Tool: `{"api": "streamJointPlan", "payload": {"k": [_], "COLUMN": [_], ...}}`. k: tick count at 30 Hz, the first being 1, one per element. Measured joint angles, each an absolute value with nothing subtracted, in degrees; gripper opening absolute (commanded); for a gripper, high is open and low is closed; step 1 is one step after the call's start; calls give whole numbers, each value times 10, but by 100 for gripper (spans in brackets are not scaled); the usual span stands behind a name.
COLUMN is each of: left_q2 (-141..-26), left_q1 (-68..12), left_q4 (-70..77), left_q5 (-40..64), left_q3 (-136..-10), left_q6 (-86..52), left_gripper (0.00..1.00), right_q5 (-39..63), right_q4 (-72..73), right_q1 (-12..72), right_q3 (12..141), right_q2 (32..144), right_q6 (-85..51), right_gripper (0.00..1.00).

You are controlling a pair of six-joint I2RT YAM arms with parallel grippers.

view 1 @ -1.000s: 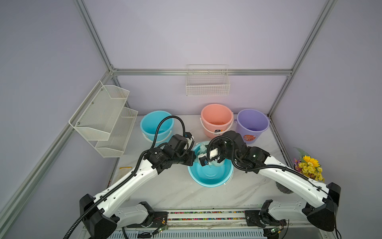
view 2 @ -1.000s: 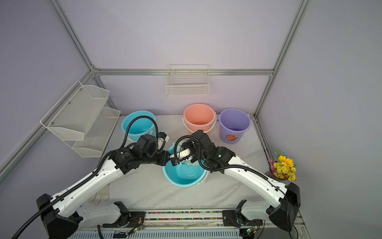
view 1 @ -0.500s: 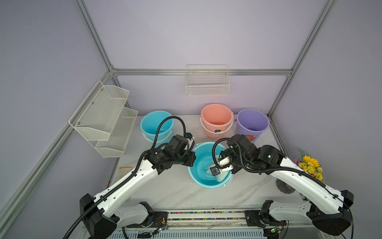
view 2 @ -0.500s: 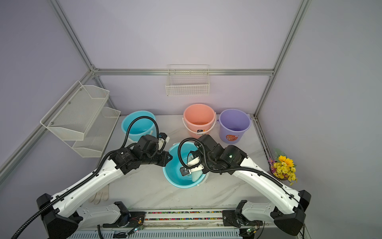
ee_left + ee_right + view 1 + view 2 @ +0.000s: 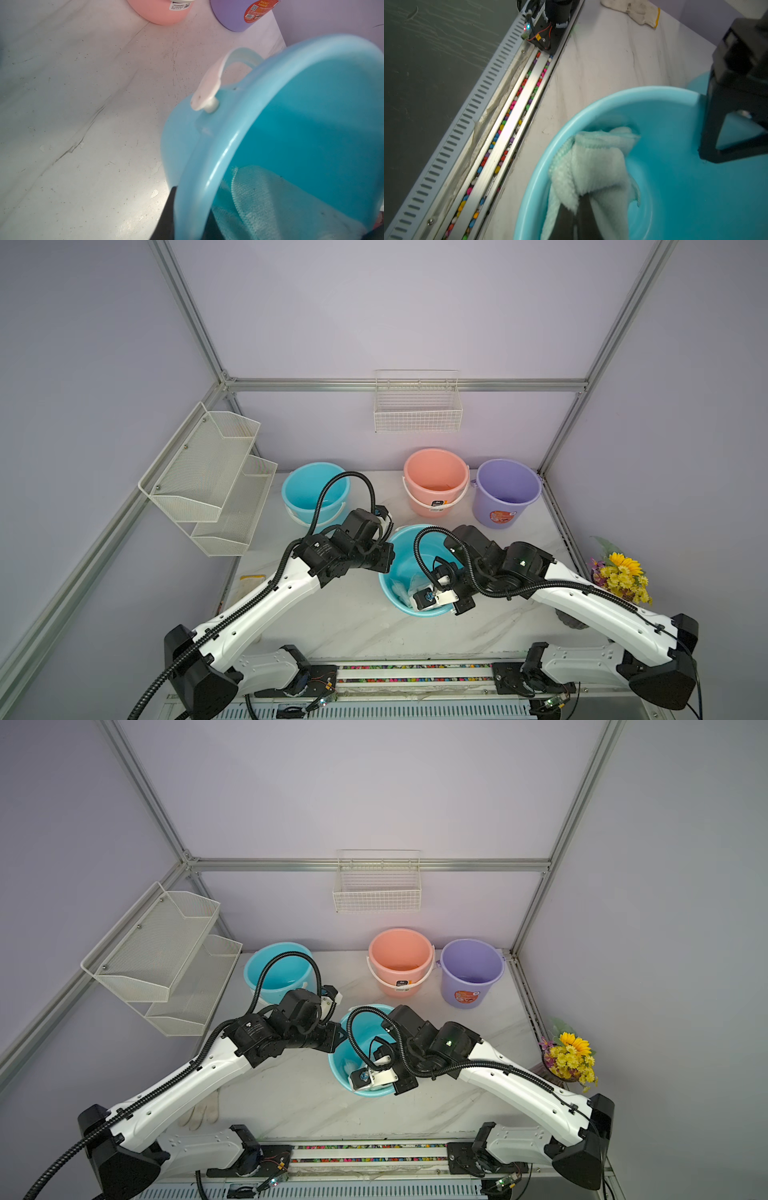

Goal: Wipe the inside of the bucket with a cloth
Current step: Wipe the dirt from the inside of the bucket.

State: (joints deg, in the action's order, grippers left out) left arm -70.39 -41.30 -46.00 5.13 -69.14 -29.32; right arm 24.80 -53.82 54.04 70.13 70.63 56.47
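Observation:
The turquoise bucket [image 5: 405, 556] [image 5: 360, 1027] stands mid-table. My left gripper [image 5: 385, 561] [image 5: 338, 1042] [image 5: 189, 218] is shut on its left rim [image 5: 228, 145], one finger outside the wall and one inside. The pale mint cloth [image 5: 402, 588] [image 5: 348, 1065] [image 5: 270, 197] [image 5: 591, 162] lies bunched against the inner wall on the side nearest the table's front. In the right wrist view my right gripper [image 5: 579, 205] is down inside the bucket [image 5: 550, 145] and shut on the cloth, which drapes over its dark fingers. From above, the wrist camera hides its fingertips.
A blue bucket [image 5: 313, 489], a pink one [image 5: 436, 477] and a purple one [image 5: 507, 489] stand along the back. A white glove [image 5: 201, 1110] [image 5: 633, 10] lies front left, under the left arm. Flowers [image 5: 621, 576] sit at the right edge. Wire shelves [image 5: 208, 477] hang on the left wall.
My right gripper has swept the cloth from the bucket's far left wall across to its near wall. The left gripper has stayed on the rim.

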Motion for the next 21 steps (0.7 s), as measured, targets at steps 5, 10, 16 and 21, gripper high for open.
{"api": "streamJointPlan", "payload": {"k": [5,10,16,21], "left_q2": [-704,-704,-704,-704], "left_q1": [-413,-413,-413,-406], "left_q4": [-478,-491,-487,-456], "left_q5": [53,51,46,34], "left_q3": [-693,-693,-693,-693], "left_q6": [-288,-286,-285,-288], "left_gripper": [0,0,0,0], "right_q5": [265,260,260,284], "right_q4": [-410,-323,-302,-313], "right_q1": [566,568,532,481], "right_q3": [668,665,705,745], "right_q2": [734,769,813,836], "right_q6": [525,519,548,582], "right_gripper": [0,0,0,0]}}
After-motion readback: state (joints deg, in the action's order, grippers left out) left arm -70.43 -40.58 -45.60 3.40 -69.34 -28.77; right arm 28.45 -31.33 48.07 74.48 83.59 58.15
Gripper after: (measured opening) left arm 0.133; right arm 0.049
